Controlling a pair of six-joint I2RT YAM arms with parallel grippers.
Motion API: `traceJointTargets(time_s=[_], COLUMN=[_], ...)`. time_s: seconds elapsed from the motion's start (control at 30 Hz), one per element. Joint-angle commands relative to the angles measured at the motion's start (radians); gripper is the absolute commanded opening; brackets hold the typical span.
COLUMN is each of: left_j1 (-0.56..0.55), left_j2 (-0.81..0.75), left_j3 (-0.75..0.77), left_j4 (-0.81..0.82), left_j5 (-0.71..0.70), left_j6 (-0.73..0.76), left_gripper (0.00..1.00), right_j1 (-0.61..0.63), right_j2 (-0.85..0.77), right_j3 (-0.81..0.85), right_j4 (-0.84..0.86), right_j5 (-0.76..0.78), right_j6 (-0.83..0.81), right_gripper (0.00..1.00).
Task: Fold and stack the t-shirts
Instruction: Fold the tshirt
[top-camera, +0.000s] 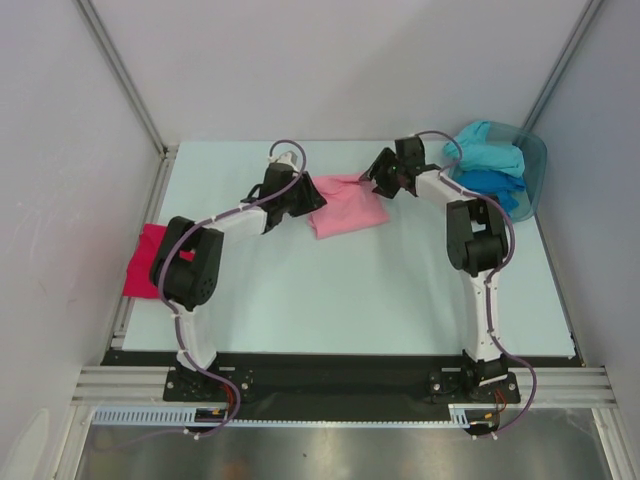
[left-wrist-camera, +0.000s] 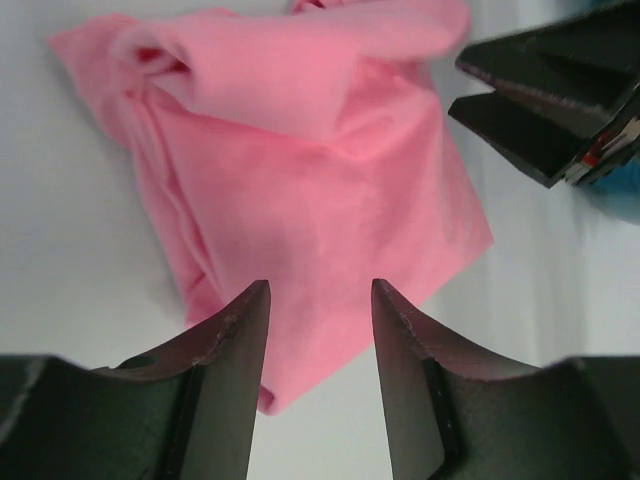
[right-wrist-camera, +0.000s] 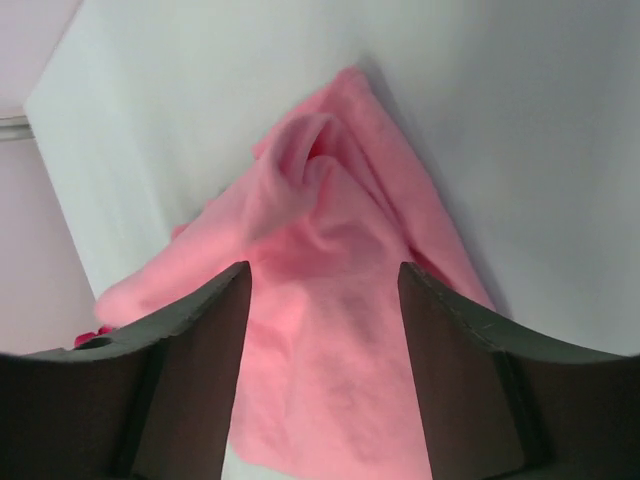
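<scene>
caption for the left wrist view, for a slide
Open left gripper poised at the crumpled pink shirt, right gripper beside it.

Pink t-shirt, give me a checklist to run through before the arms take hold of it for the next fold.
1. Left gripper open: ok, jaws apart over the pink t-shirt.
2. Right gripper open: ok, nothing between its jaws.
3. Shirt lying flat: not ok, it is bunched, with creases and a rolled lump at one end.
4. Grippers apart from each other: ok, though close, on opposite sides of the shirt.
5. Crimson t-shirt neatly folded: cannot tell, the left arm hides part of it.
6. Turquoise t-shirt and blue t-shirt in the tub: ok.
</scene>
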Motion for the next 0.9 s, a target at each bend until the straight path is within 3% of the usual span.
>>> traceJointTargets(time_s=[0.0,0.17,0.6,0.87], left_j1=[-0.025,-0.045,0.016,0.070], left_j2=[-0.056,-0.065,-0.048,0.056], left_j3=[-0.014,-0.028,-0.011,0.157], left_j4=[0.069,0.082,0.080,0.083], left_j5=[0.019,0.015,0.009,0.074], left_j6=[-0.016,-0.016,-0.008,0.004], left_gripper=[0.50,0.49,0.49,0.49], right_j1=[-0.010,-0.016,-0.004,0.003], right_j2=[-0.129,-0.168,-0.228,-0.197], right_j3=[-0.001,-0.004,-0.222,-0.224], right_j4=[0.054,0.053,0.152,0.239], right_j5=[0.007,0.013,0.011,-0.039], right_j6=[-0.041,-0.035,-0.012,-0.015], right_gripper=[0.67,0.76,0.74,0.70])
